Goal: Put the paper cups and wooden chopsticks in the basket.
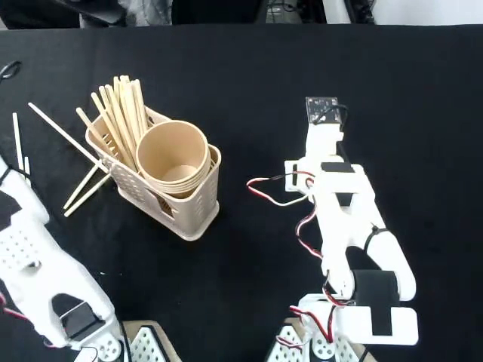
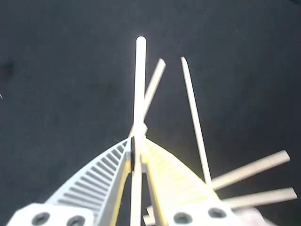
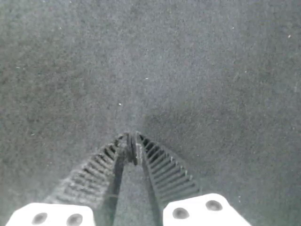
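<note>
Found the basket standing upright on the black cloth. Saw a nested stack of paper cups inside the basket, mouth up, filling its right-hand end. Saw a bundle of chopsticks in the same basket, in its left-hand end, standing on end, fanning out above the rim and leaning against the stack.

Noted a long loose chopstick flat on the cloth left of the basket, with one tip at the basket's wall. Noted two nearly parallel chopsticks just beside the basket's left wall, angled away from it. Spotted two thin pale sticks farther left of the basket, near the cloth's edge; could not match either to the one in the grip.

Made out the left arm well left of the basket and nearer the front. Found the left gripper clamped tight on a held chopstick, pinched between the fingertips and running straight out past them. Counted four more chopsticks on the cloth around that grip, one crossing behind the held stick, the rest splayed off to one side.

Found the right arm folded up right of the basket, well apart from it. Saw the right gripper pressed together at the tips, gripping nothing, low over bare cloth
</note>
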`<state>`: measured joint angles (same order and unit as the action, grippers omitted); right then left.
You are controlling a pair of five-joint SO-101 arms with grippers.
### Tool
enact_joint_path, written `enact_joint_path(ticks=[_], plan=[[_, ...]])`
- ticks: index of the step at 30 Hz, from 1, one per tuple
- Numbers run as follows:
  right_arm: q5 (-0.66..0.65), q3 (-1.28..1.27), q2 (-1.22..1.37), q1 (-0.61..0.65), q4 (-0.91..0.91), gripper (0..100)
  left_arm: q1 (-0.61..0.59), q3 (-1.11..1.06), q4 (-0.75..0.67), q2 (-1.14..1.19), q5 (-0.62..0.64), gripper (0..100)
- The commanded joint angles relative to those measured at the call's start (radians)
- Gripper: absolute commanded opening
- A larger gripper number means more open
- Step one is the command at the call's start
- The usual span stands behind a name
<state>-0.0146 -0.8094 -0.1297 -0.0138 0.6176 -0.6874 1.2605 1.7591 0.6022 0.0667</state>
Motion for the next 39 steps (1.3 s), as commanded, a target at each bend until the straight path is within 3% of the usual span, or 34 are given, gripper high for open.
enact_joint_path(ticks=[1, 6, 13, 20, 24, 27, 33, 39], plan=[[0.002, 0.010, -0.024, 0.017, -0.012, 1.5, 0.143, -0.366, -0.003, -0.382, 0.017, 3], [0.002, 0.005, -0.024, 0.017, -0.011, 1.5, 0.317, -0.611, -0.130, -0.718, 0.017, 3], [0.002, 0.005, -0.024, 0.015, -0.009, 1.5, 0.401, -1.010, -0.474, -1.123, 0.026, 3], [0.002, 0.005, -0.024, 0.017, -0.011, 1.5, 0.432, -1.636, -1.060, -1.640, 0.103, 3], [0.002, 0.007, -0.024, 0.017, -0.012, 1.5, 0.432, -1.992, -1.485, -1.930, 0.180, 3], [0.002, 0.008, -0.024, 0.017, -0.012, 1.5, 0.432, -2.172, -1.731, -2.028, 0.227, 3], [0.002, 0.008, -0.024, 0.017, -0.012, 1.5, 0.433, -2.195, -1.749, -1.912, 0.244, 3], [0.002, 0.008, -0.024, 0.017, -0.014, 1.5, 0.518, -2.184, -1.758, -1.714, 0.288, 3]])
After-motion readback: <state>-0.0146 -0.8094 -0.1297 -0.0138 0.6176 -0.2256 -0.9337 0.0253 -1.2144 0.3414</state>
